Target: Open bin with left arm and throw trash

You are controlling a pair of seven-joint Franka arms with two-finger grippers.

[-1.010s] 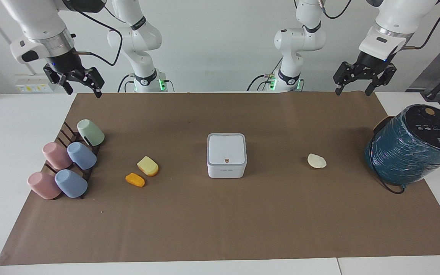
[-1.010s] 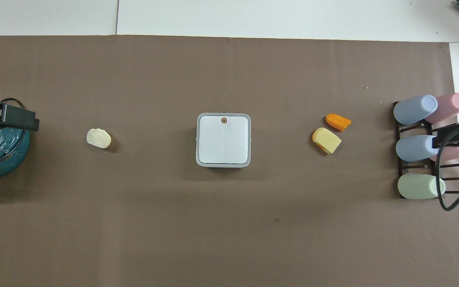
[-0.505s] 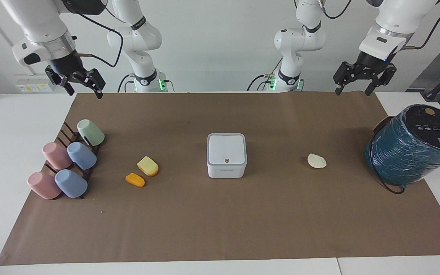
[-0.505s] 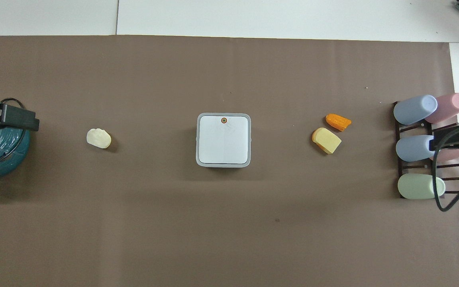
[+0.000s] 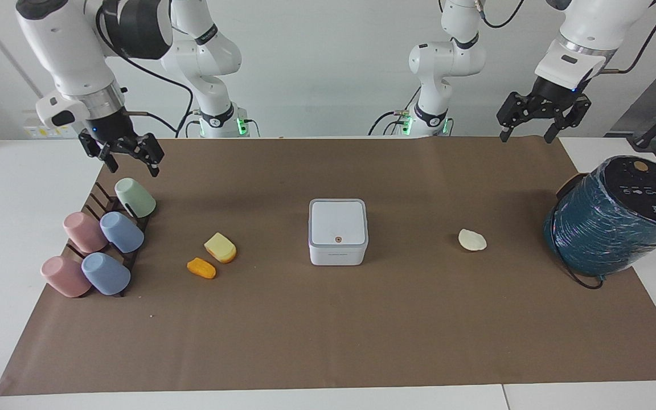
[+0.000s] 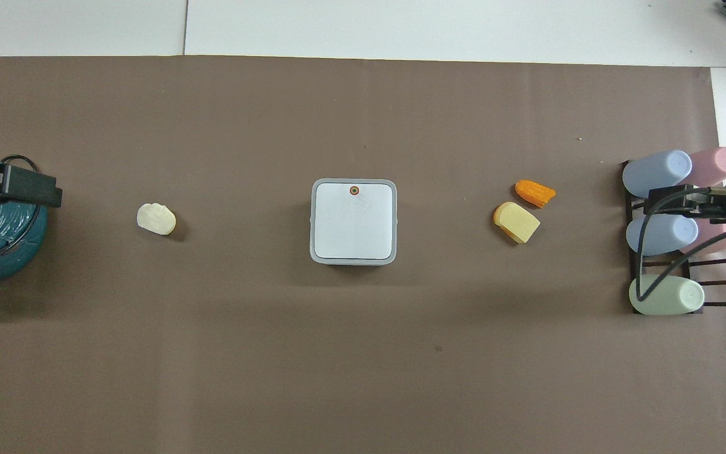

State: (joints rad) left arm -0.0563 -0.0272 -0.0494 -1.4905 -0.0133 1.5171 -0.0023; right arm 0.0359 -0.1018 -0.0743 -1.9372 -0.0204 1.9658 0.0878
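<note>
Small white square bin [image 5: 337, 230] sits lid-down mid-mat, orange lump [image 5: 201, 267] near the yellow wedge [image 5: 220, 247]; both grippers, left [image 5: 529, 136] and right [image 5: 131, 166], hang open, holding nothing.

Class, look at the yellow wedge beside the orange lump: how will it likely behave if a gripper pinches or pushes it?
The yellow wedge lies on a flat face, so it should slide rather than roll. Its rounded, soft-looking edges suggest it may squash slightly. Being small, it is probably light.
</note>
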